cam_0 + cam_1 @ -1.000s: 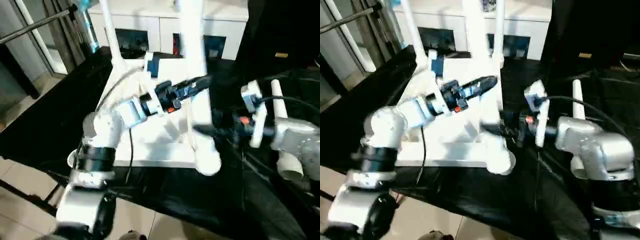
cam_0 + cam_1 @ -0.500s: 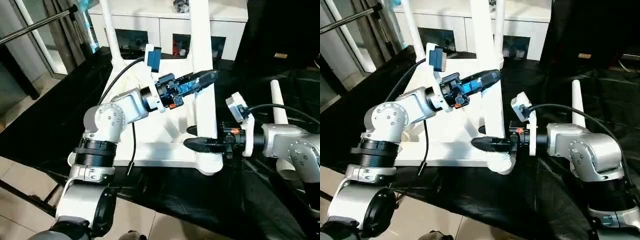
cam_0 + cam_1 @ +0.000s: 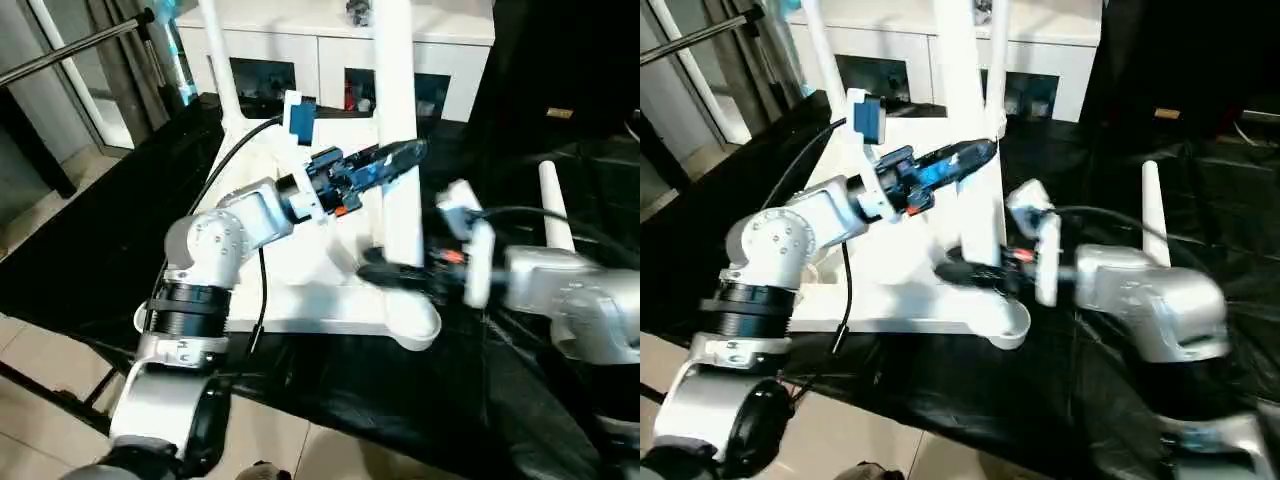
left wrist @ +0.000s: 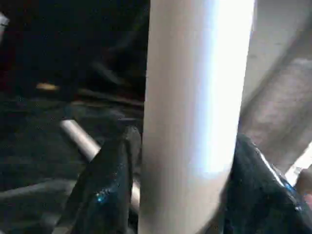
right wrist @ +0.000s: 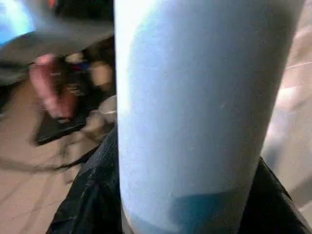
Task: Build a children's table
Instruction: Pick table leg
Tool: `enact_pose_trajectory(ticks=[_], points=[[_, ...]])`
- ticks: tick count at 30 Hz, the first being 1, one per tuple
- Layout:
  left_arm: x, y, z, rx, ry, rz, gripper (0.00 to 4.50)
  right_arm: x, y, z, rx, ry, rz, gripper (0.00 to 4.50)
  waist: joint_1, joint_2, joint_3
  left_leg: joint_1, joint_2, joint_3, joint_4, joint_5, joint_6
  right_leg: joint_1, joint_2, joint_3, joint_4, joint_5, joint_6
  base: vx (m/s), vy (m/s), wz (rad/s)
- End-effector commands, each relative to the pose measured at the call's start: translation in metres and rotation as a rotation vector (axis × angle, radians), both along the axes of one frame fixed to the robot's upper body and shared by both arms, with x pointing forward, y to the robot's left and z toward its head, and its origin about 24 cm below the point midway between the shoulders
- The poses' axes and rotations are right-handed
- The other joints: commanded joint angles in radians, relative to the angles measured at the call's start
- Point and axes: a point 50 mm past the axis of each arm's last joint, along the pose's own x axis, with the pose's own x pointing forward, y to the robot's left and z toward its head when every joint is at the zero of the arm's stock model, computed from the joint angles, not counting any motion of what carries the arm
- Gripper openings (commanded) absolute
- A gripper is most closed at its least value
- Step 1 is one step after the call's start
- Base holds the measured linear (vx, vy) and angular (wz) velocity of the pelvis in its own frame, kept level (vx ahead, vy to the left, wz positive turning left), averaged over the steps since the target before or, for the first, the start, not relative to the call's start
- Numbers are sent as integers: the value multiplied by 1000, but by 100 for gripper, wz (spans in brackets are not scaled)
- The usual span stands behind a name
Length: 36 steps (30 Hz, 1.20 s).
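Both grippers are on the same upright white tapered tube leg (image 3: 398,130), which is held over the near-right rounded corner socket (image 3: 412,322) of the white plastic rectangular tabletop (image 3: 300,270) at the centre of the frame. Higher up the leg, the left gripper (image 3: 400,158) reaches in from the left; in the left wrist view one black finger (image 4: 109,190) sits on each side of the tube, closed against it. Just above the socket, the right gripper (image 3: 385,272) comes in from the right, and the right wrist view shows its dark fingers (image 5: 90,200) flanking the tube, clasping it. The tabletop lies underside up on a black cloth (image 3: 90,250). Another leg (image 3: 218,60) rises at upper left. A loose white tube leg (image 3: 555,215) lies on the cloth at right. A white cabinet with glass doors (image 3: 330,60) stands along the top of the frame.
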Motion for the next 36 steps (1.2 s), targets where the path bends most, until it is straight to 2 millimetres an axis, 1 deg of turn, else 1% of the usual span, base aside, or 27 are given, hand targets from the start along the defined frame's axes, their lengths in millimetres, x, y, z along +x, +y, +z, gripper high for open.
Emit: enact_pose_trajectory(ticks=[1,2,5,7,8,9,10,12,13,14,16,17,18,19,21,22,25,26,27,28,29,30,31,33,34,35,36], points=[[8,5,-9,119,36,147,285,4,1,7,-5,-53,-38,193,-6,-25,-78,27,43,-22,-63,-106,30,51,-46,37,-72,-176,-204,0,0,0],[9,3,-12,138,57,188,291,5,3,7,-7,-63,-60,193,-5,-27,-79,24,41,-22,-63,-105,30,54,-47,36,-71,-174,-201,0,0,0],[9,-3,-18,128,116,287,291,9,13,7,-19,-98,-112,192,-6,-32,-80,21,40,-21,-61,-93,36,55,-47,36,-71,-159,-200,0,0,0],[11,-4,-19,121,132,340,291,9,17,8,-20,-107,-119,192,-6,-31,-80,17,40,-22,-60,-77,49,56,-47,35,-70,-146,-198,0,0,0],[14,-2,-19,107,152,406,274,8,21,9,-21,-117,-124,192,-4,-29,-81,19,39,-23,-60,-78,50,55,-46,34,-70,-149,-196,0,0,0],[16,0,-19,96,164,448,274,8,24,9,-24,-123,-124,192,-6,-29,-79,19,38,-22,-60,-88,49,53,-46,35,-73,-163,-193,0,0,0],[20,3,-18,74,172,491,264,6,27,9,-29,-131,-116,192,-7,-29,-78,19,38,-23,-61,-102,45,53,-46,33,-77,-189,-187,0,0,0],[21,6,-17,65,175,509,255,5,29,9,-30,-134,-109,192,-7,-30,-77,21,38,-23,-63,-115,37,52,-45,34,-79,-210,-173,0,0,0],[22,6,-17,66,178,513,249,5,30,8,-28,-133,-110,192,-5,-28,-78,22,40,-23,-64,-116,32,51,-45,34,-78,-208,-169,0,0,0],[21,7,-18,64,185,511,249,5,31,8,-25,-130,-110,192,-5,-28,-78,22,40,-23,-64,-116,32,51,-45,34,-78,-208,-169,0,0,0],[20,7,-18,48,194,498,227,4,33,8,-17,-125,-104,192,-5,-33,-78,21,39,-23,-64,-111,33,51,-46,35,-76,-192,-171,0,0,0],[20,7,-18,48,194,498,221,4,33,8,-17,-125,-104,192,-5,-33,-78,21,39,-23,-64,-111,33,51,-46,35,-76,-192,-171,0,0,0],[19,7,-18,44,194,495,219,4,33,8,-17,-126,-102,192,-4,-31,-78,21,39,-23,-64,-105,35,51,-46,36,-74,-183,-175,0,0,0],[19,7,-17,24,199,485,216,4,34,9,-26,-136,-87,192,-3,-38,-78,20,39,-22,-63,-98,39,52,-46,36,-72,-176,-176,0,0,0],[18,8,-17,17,200,485,199,4,34,10,-36,-146,-78,191,-2,-34,-78,20,39,-22,-62,-94,40,51,-47,36,-72,-176,-180,0,0,0],[18,8,-17,17,199,486,193,4,34,10,-40,-149,-76,191,-3,-34,-77,20,39,-22,-63,-96,39,52,-47,36,-72,-174,-179,0,0,0],[19,8,-17,27,188,472,192,6,32,10,-53,-155,-71,191,-4,-32,-76,21,40,-22,-64,-111,34,51,-46,36,-74,-189,-174,0,0,0],[18,8,-17,31,186,448,190,6,31,10,-50,-156,-56,247,-4,-33,-76,21,40,-22,-64,-113,33,51,-46,36,-75,-191,-173,0,0,0],[18,8,-17,31,186,448,190,6,31,10,-50,-156,-56,261,-4,-31,-76,21,40,-22,-64,-115,30,51,-46,37,-75,-188,-172,0,0,0],[18,8,-17,30,188,439,190,5,30,10,-53,-155,-46,264,-4,-32,-76,19,38,-22,-63,-119,32,53,-46,36,-74,-182,-170,0,0,0],[18,8,-17,34,178,415,189,5,26,11,-52,-144,-31,264,-3,-27,-76,20,38,-23,-63,-119,31,53,-46,36,-74,-178,-168,0,0,0],[18,8,-17,34,177,412,185,5,26,11,-52,-143,-29,289,-5,-31,-77,19,38,-24,-64,-116,36,57,-46,35,-74,-173,-166,0,0,0],[17,7,-15,31,155,377,184,5,21,13,-34,-135,-17,302,-6,-30,-77,20,38,-24,-64,-119,38,54,-45,34,-75,-179,-165,0,0,0],[10,3,-10,32,84,253,184,-1,11,21,38,-111,60,307,-4,-28,-77,23,39,-23,-63,-120,43,53,-47,35,-75,-182,-176,0,0,0],[9,2,-9,35,70,230,184,-2,9,22,51,-108,76,320,-2,-30,-77,23,38,-23,-63,-120,48,54,-46,35,-76,-181,-180,0,0,0],[5,0,-8,45,29,141,184,-5,3,27,85,-95,129,334,2,-27,-79,24,42,-23,-62,-111,54,52,-46,37,-71,-161,-192,0,0,0],[4,0,-7,49,18,113,184,-6,1,28,92,-91,144,334,5,-27,-79,25,43,-23,-62,-106,59,52,-47,36,-68,-147,-202,0,0,0]])
